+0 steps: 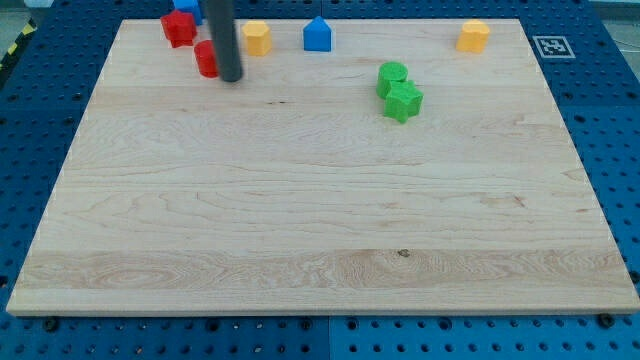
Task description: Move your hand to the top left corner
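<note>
My tip (pixel 231 77) is the lower end of a dark rod that comes down from the view's top near the board's top left. It stands right beside a red cylinder (pixel 205 60), on that block's right, touching or nearly so. A red star-shaped block (pixel 178 28) lies further up and left, near the top left corner. A blue block (pixel 188 6) shows partly at the view's top edge behind the rod. A yellow block (pixel 257 38) lies just right of the rod.
A blue house-shaped block (pixel 317 35) sits at the top middle. A yellow block (pixel 473 36) sits at the top right. A green cylinder (pixel 392 76) and a green star-shaped block (pixel 403 101) touch each other right of centre. The wooden board (pixel 300 220) lies on a blue pegboard table.
</note>
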Controlling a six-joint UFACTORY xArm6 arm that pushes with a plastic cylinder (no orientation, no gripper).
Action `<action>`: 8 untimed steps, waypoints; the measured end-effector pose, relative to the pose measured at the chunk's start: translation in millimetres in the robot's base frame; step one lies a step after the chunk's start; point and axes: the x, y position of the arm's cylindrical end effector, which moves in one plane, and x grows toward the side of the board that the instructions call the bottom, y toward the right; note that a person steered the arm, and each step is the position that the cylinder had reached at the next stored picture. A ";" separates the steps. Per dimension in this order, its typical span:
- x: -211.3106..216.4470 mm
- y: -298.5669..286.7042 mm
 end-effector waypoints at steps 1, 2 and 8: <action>0.8 -40.6; 8.7 -67.7; -124.0 -155.8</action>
